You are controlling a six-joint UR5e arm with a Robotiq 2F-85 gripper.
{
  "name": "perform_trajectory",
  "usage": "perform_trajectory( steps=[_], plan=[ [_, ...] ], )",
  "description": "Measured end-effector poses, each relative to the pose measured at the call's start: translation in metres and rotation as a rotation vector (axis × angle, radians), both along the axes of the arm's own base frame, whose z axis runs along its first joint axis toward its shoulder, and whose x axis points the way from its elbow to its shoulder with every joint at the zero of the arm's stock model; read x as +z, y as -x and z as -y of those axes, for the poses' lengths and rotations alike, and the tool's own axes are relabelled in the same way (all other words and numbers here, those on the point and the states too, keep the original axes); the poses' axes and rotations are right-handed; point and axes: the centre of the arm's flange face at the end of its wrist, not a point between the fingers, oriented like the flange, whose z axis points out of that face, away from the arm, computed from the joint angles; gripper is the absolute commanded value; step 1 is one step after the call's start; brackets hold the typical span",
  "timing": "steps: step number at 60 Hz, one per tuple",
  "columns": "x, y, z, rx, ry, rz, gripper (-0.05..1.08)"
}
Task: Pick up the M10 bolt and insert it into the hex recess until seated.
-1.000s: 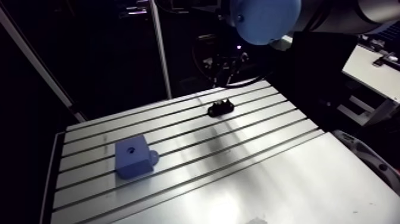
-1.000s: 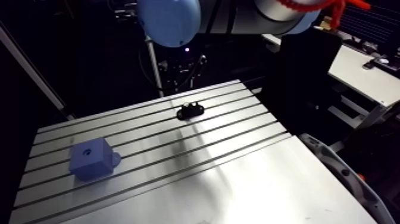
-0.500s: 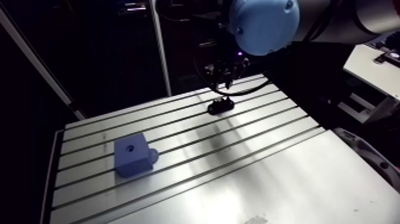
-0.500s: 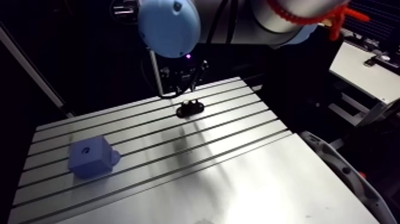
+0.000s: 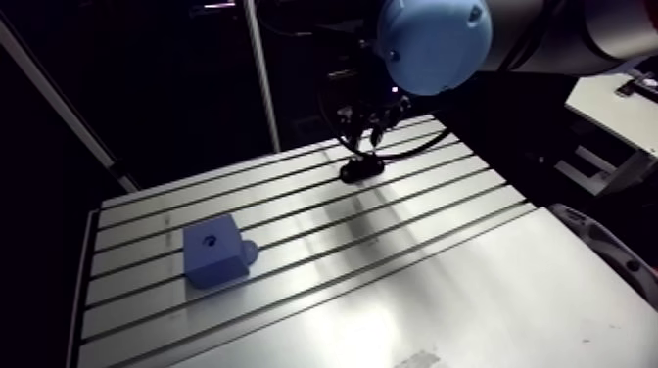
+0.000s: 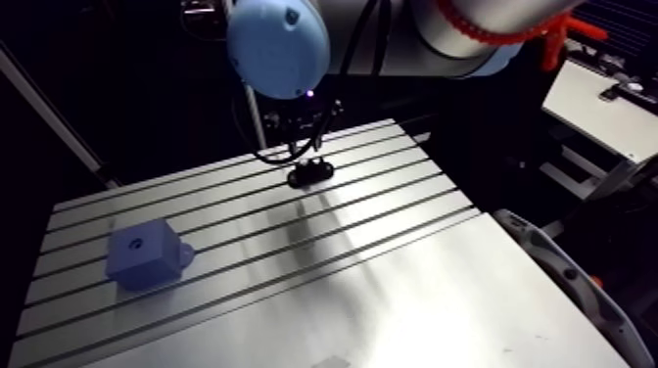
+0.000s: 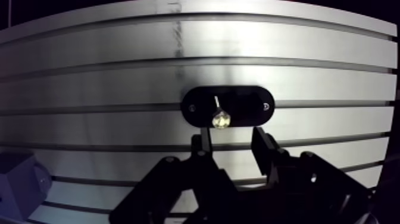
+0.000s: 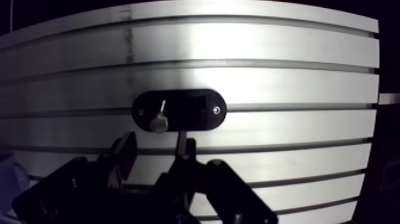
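My tool [image 7: 231, 140] hangs open, holding nothing. The bolt [image 7: 220, 119] sits in a black holder [image 7: 247, 107] just ahead, near the desk's [image 7: 89, 77] far edge.

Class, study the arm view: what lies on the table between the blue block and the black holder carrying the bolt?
Nothing. Between the blue block and the black holder there is only bare slotted table, as the arm view shows.

Silver table [image 5: 441, 294] striped with parallel dark slots; blue block [image 5: 213, 253]; black holder [image 7: 238, 106] with a pale, shiny bolt [image 7: 220, 120]; black gripper [image 7: 231, 138]; light-blue joint cap [image 5: 434, 44].
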Motion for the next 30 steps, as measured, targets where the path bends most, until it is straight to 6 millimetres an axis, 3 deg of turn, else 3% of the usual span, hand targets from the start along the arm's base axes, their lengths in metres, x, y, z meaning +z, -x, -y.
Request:
perform_trajectory(
  steps=[30],
  plan=[
    [-0.0088, 0.0020, -0.0002, -0.008, 0.007, 0.011, 0.52]
  ],
)
